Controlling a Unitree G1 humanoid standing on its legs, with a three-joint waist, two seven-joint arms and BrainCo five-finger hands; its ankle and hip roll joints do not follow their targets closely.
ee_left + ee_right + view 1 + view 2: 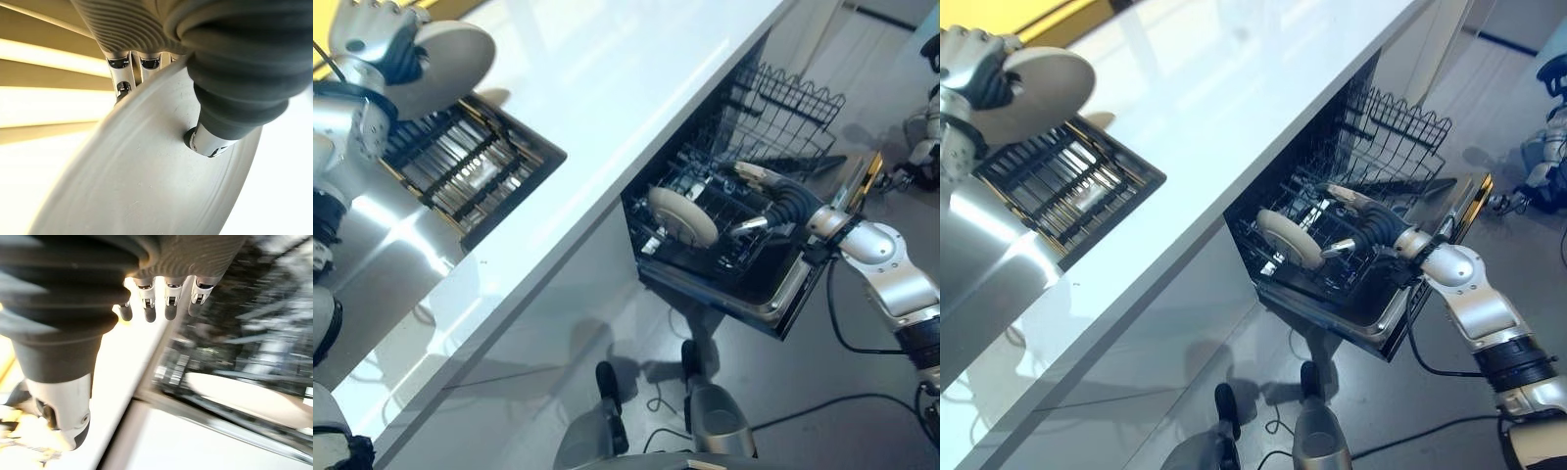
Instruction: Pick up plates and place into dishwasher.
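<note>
The left hand (374, 41) is raised, with fingers and thumb pinching a plate (450, 61). The right hand (1363, 223) reaches forward, fingers relaxed and holding nothing.

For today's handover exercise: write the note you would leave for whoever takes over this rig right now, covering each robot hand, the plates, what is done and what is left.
Left robot hand: shut on a plate, held up over the counter beside the drying rack.
Right robot hand: open, holding nothing, over the dishwasher's lower rack.
Done: one plate stands on edge in that rack.
Left: bring the held plate across to the dishwasher and slot it in. Whether the drying rack holds more plates I cannot tell.
</note>
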